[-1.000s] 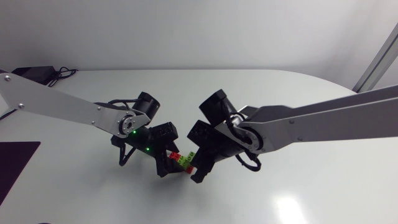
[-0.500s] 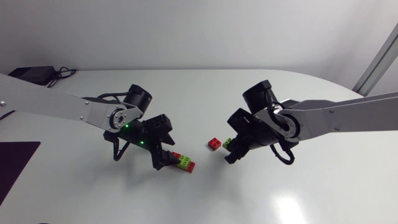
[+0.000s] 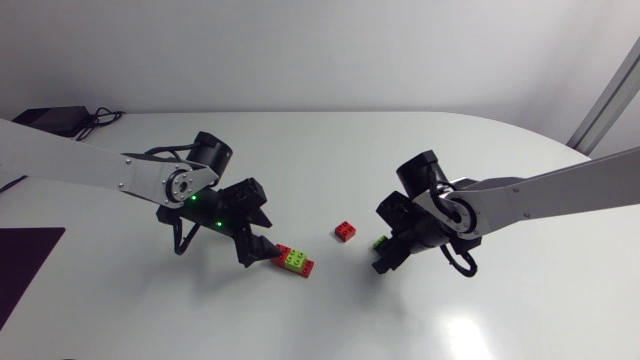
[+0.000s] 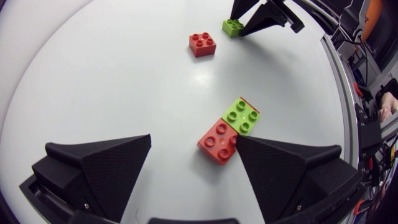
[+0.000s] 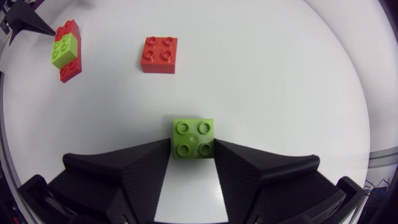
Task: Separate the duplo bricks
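A green brick (image 3: 381,241) (image 5: 193,138) rests on the white table between the fingertips of my right gripper (image 3: 386,256) (image 5: 193,148), whose fingers stand slightly parted close beside it. A single red brick (image 3: 345,230) (image 5: 159,53) (image 4: 202,44) lies loose to its left. A joined stack of red and green bricks (image 3: 292,259) (image 4: 229,129) (image 5: 65,50) lies further left. My left gripper (image 3: 250,248) (image 4: 194,140) is wide open, tilted down at the table, with one fingertip (image 4: 249,146) right by the stack's red end.
A black adapter with cables (image 3: 60,118) lies at the back left of the table. A dark mat (image 3: 22,275) sits at the left edge. Bare table (image 3: 330,310) stretches in front of the bricks.
My right arm pulled away to the right with the green brick and lowered it; its fingers loosened. The single red brick came loose. My left gripper drew back left off the stack.
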